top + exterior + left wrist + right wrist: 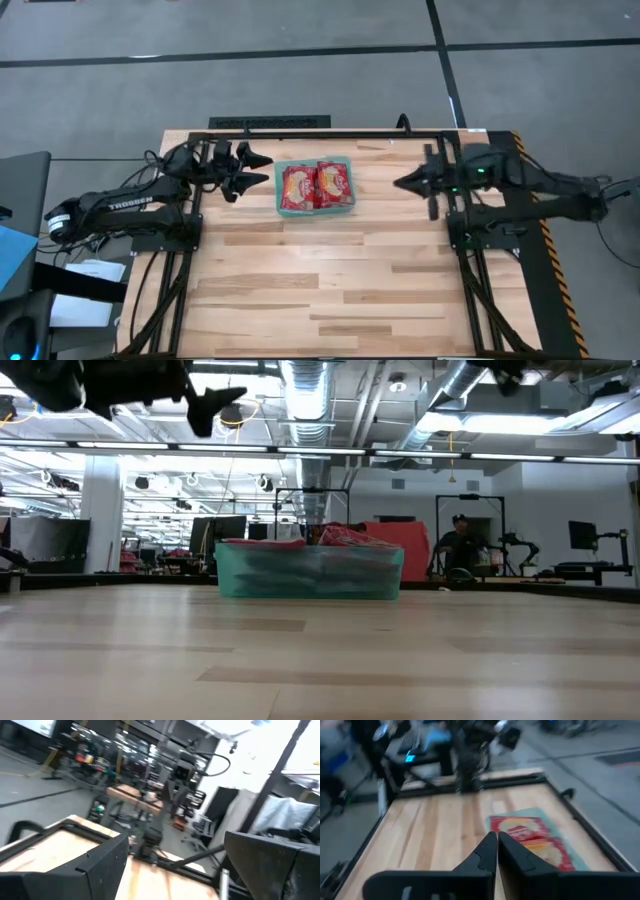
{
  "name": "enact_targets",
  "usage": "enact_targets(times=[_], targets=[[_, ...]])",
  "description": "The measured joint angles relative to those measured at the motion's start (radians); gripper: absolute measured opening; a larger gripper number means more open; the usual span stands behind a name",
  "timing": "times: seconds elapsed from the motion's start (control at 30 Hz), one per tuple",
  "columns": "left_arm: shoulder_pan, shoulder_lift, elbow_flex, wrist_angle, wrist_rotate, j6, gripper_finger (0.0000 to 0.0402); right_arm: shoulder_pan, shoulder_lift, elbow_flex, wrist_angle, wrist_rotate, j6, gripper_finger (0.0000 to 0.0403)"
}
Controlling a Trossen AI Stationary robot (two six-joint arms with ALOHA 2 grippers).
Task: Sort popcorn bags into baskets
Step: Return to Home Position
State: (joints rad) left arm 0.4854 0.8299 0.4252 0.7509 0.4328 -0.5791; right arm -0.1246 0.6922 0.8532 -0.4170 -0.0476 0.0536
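Only writing I can actually read is TROSSEN in white along the left arm (125, 203), over at the left edge of the wooden table (330, 270). The left gripper (262, 169) hangs in the air just left of the tray, fingers spread wide with nothing between them. One teal-green tray (300, 161) sits mid-table toward the far edge. From above I count two red popcorn bags (297, 187) side by side on top, pretty much filling it. Can't tell if more lie under them, and the print on their pale panels is too small to read. The right gripper (400, 183) hovers off the tray's right side, fingers pinched together, empty. One person (458, 545) shows in the room behind.
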Motion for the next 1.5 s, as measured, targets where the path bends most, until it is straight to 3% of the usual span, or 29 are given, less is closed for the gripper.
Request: enact_targets(times=[0.17,0.47,0.57,0.8,0.93,1.07,1.13,1.27,1.37,1.5], targets=[[0.001,0.000,-0.063,0.027,-0.081,0.025,0.0316,-0.088,-0.282,-0.179,0.025,-0.004,0.075,0.0045],[0.019,0.006,-0.071,0.023,-0.054,0.092,0.0316,-0.114,-0.689,-0.377,-0.018,-0.007,0.140,0.0042],[0.019,0.008,-0.071,-0.019,-0.053,0.116,0.0316,-0.110,-0.683,-0.425,-0.061,-0.006,0.181,0.0042],[0.019,0.014,-0.079,-0.106,-0.055,0.144,0.0316,-0.091,-0.629,-0.583,0.235,-0.016,0.214,0.0042],[0.021,-0.017,-0.200,0.078,-0.086,0.089,0.0316,-0.085,-0.645,-0.683,0.306,-0.005,0.267,0.0042],[0.001,-0.077,-0.381,0.245,-0.183,0.009,0.0316,-0.084,-0.652,-0.752,0.396,-0.006,0.298,0.0042],[-0.016,-0.098,-0.414,0.256,-0.224,-0.001,0.0316,-0.085,-0.651,-0.770,0.414,-0.002,0.297,0.0042],[-0.022,-0.160,-0.393,0.146,-0.157,-0.056,0.0316,-0.095,-0.652,-0.781,0.413,0.052,0.289,0.0042],[-0.011,-0.246,-0.388,0.215,-0.048,-0.139,0.0316,-0.109,-0.652,-0.781,0.411,0.092,0.287,0.0042],[-0.007,-0.424,-0.384,0.234,-0.094,-0.115,0.0316,-0.129,-0.652,-0.781,0.410,0.115,0.278,0.0042]])
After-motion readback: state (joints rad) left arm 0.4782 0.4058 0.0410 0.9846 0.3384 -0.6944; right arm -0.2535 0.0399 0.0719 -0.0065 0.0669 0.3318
